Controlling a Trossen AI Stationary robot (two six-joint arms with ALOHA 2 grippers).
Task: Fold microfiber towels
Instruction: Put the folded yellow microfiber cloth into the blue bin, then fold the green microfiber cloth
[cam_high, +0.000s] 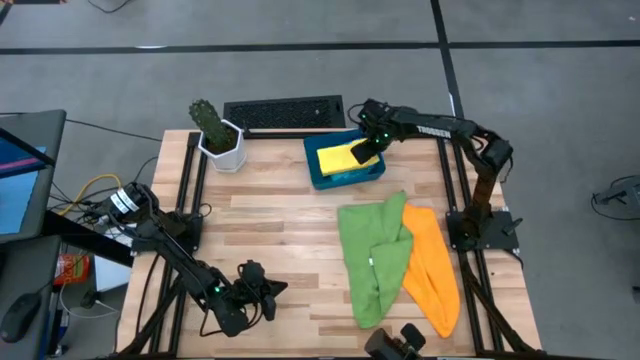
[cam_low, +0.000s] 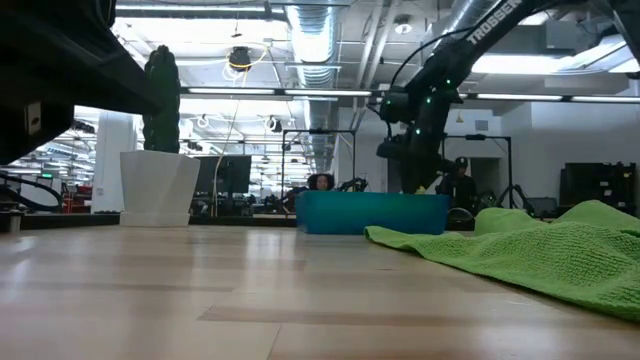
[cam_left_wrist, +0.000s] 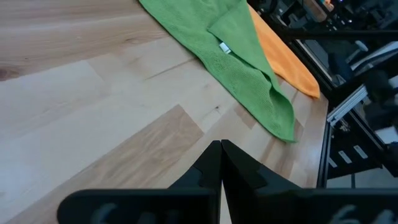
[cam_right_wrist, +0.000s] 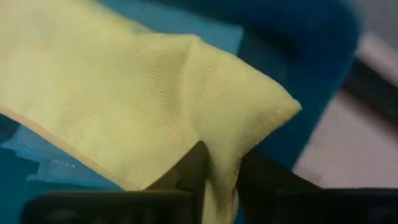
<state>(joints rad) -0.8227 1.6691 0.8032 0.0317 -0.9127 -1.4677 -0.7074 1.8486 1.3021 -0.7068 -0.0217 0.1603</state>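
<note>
Table (cam_high: 280, 215) of pale wood, spread with unfolded green towel (cam_high: 372, 255) and orange towel (cam_high: 432, 265) side by side near the right front, overlapping along one edge. Farther back, dark-blue tray (cam_high: 322, 172) holding folded yellow towel (cam_high: 338, 158) laid over a light blue towel (cam_right_wrist: 37, 158). Right gripper (cam_right_wrist: 219, 169) down in the tray, fingers parted a little with a fold of yellow cloth between them, seemingly letting go. Left gripper (cam_left_wrist: 221, 163) clenched on nothing, parked low at the left front. Stowing step probably finishing; next likely calls for lifting clear, then reaching for the green cloth to flatten and fold.
</note>
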